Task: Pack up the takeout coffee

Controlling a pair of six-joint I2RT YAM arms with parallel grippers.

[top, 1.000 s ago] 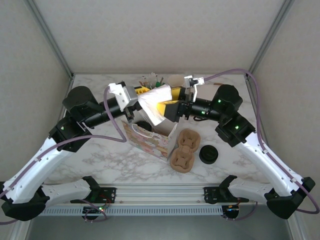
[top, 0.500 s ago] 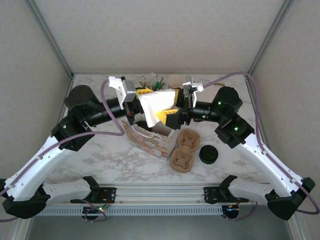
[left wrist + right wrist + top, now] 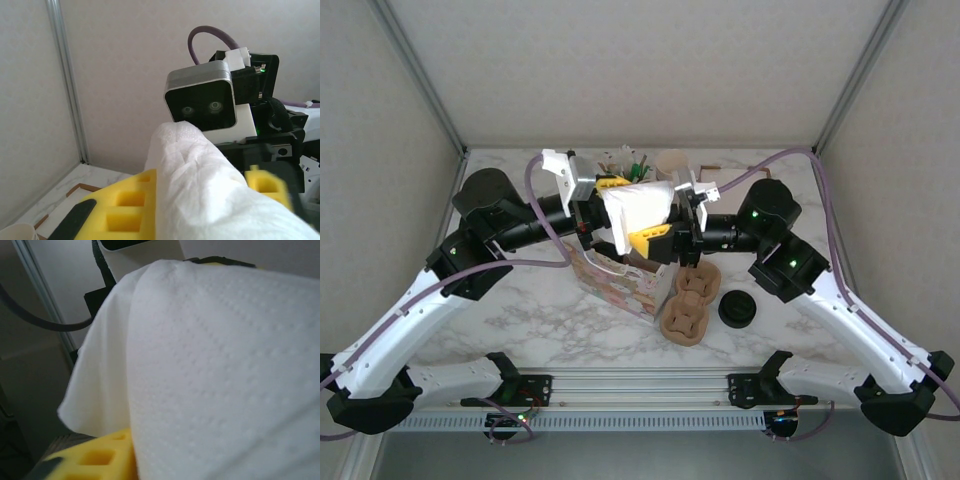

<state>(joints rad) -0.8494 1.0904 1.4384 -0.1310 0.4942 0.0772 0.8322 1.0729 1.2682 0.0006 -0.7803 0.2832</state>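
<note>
A white napkin (image 3: 638, 205) hangs in the air between my two grippers, above a patterned paper bag (image 3: 620, 285) at the table's middle. My left gripper (image 3: 613, 200) is shut on the napkin's left side; in the left wrist view the napkin (image 3: 210, 190) drapes over its yellow finger (image 3: 125, 205). My right gripper (image 3: 655, 240) is closing on the lower right side, and the napkin (image 3: 225, 365) covers most of its yellow finger (image 3: 95, 460). The takeout coffee is hidden; napkin and grippers cover the bag's mouth.
A brown pulp cup carrier (image 3: 688, 300) lies right of the bag. A low black round item (image 3: 738, 310) sits beside it. A cream cup (image 3: 672, 160) and a holder of sticks (image 3: 625, 160) stand at the back.
My right gripper has moved toward the front and is closing on the napkin. The left gripper has shifted slightly right with the napkin, which now hangs flatter.
</note>
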